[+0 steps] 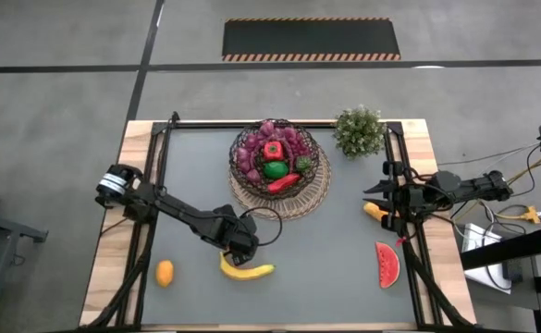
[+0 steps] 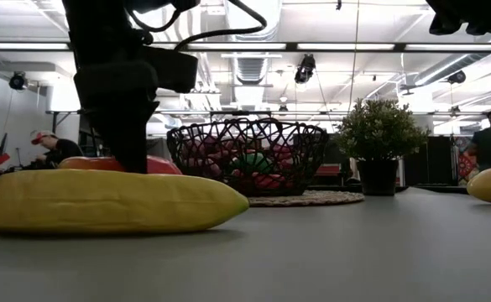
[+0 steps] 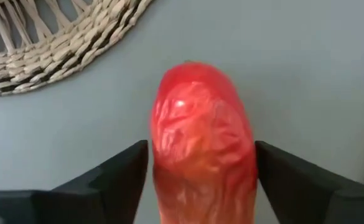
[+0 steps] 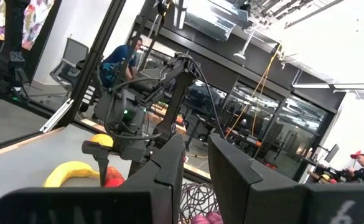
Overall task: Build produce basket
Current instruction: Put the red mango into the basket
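So your basket [image 1: 279,166] sits on its woven mat [image 1: 312,190] at the far middle of the table [image 1: 344,250], already holding grapes [image 1: 252,153], a lime [image 1: 275,170] and red peppers [image 1: 284,182]. Near the front edge the left gripper [image 1: 239,245] is low over the table, just beside the banana [image 1: 247,270]. Its jaws are spread wide on either side of a red pepper [image 3: 203,155], closing on it. An orange piece [image 1: 165,273] lies off to the left. Your right gripper [image 1: 387,205] waits at the right side, jaws nearly closed and empty, near another orange piece [image 1: 374,210], with the watermelon slice [image 1: 387,265] in front. The potted plant [image 1: 359,131] stands at the back right.
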